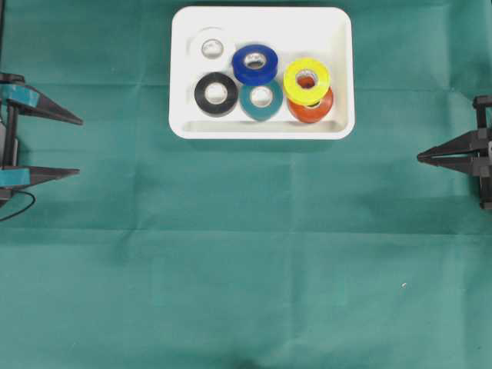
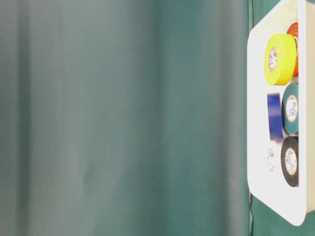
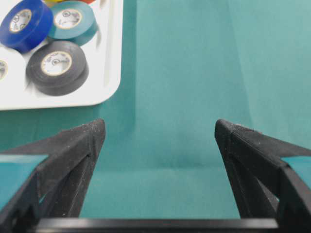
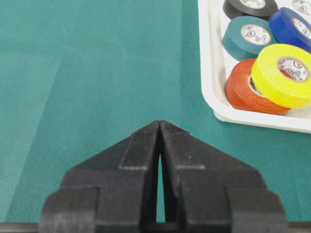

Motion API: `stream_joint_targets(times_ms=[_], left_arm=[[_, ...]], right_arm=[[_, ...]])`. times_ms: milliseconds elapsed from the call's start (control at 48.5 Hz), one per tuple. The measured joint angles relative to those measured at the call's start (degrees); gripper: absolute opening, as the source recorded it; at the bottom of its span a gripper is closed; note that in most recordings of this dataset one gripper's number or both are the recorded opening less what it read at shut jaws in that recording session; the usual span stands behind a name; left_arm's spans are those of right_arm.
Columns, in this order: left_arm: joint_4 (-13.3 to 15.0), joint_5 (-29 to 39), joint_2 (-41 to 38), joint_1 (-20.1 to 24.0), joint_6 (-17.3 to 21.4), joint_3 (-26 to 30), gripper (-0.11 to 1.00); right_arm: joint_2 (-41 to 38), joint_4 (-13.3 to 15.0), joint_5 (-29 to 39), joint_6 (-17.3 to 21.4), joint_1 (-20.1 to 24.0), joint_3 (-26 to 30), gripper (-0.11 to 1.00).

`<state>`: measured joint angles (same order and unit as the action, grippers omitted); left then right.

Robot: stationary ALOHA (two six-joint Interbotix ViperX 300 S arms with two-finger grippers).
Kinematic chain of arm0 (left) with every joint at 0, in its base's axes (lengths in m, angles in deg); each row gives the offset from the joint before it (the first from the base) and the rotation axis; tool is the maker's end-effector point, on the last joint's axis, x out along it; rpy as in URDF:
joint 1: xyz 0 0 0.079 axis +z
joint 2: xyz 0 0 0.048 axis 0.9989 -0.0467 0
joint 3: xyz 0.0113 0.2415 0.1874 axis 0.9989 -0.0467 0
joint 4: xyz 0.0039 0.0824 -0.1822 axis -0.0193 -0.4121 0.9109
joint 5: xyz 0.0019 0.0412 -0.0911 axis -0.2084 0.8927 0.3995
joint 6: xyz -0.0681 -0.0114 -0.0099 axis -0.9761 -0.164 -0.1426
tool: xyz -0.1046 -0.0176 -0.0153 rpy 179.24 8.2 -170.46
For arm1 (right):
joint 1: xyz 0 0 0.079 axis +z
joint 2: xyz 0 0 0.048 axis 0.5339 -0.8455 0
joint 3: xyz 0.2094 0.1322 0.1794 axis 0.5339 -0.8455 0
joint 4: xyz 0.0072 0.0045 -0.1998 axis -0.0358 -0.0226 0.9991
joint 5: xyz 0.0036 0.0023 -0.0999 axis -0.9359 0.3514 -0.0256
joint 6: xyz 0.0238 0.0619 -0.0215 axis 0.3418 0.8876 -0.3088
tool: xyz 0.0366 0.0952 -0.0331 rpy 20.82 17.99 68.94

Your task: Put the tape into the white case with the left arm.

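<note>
The white case [image 1: 338, 31] lies at the back middle of the green cloth. Several tape rolls rest inside it: white [image 1: 211, 48], blue [image 1: 255, 64], black [image 1: 216, 94], teal [image 1: 261, 98], and yellow [image 1: 307, 80] leaning on orange [image 1: 311, 110]. Every tape roll I see is inside the case. My left gripper [image 1: 78, 147] hovers at the left edge, well away from the case, open with only bare cloth between its teal-banded fingers [image 3: 159, 128]. My right gripper [image 1: 420, 157] sits at the right edge, shut and empty [image 4: 160, 122].
Green cloth [image 1: 246, 254] covers the whole table. A thin black cable [image 1: 19, 206] loops by the left arm. The table-level view shows the case [image 2: 258, 98] at its right side with the yellow roll [image 2: 279, 59] inside.
</note>
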<state>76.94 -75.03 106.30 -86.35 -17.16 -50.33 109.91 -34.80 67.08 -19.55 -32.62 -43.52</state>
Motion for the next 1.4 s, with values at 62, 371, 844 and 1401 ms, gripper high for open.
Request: stream_joint_targets(times_ms=[62, 371, 844, 1401], left_arm=[[0.0, 0.2, 1.3, 0.0, 0.0, -0.6, 0.99], [0.0, 0.2, 2.8, 0.1, 0.0, -1.7, 0.99], [0.0, -3.8, 7.1, 0.0, 0.0, -5.6, 0.99], [0.0, -10.0, 12.2, 0.0, 0.0, -9.1, 0.99]], right_arm=[[0.0, 0.0, 0.0, 0.0, -0.2, 0.0, -0.09], [0.0, 0.0, 0.0, 0.0, -0.4, 0.0, -0.09], [0.0, 0.0, 0.0, 0.0, -0.4, -0.1, -0.09], [0.0, 0.1, -1.0, 0.0, -0.4, -0.5, -0.09]])
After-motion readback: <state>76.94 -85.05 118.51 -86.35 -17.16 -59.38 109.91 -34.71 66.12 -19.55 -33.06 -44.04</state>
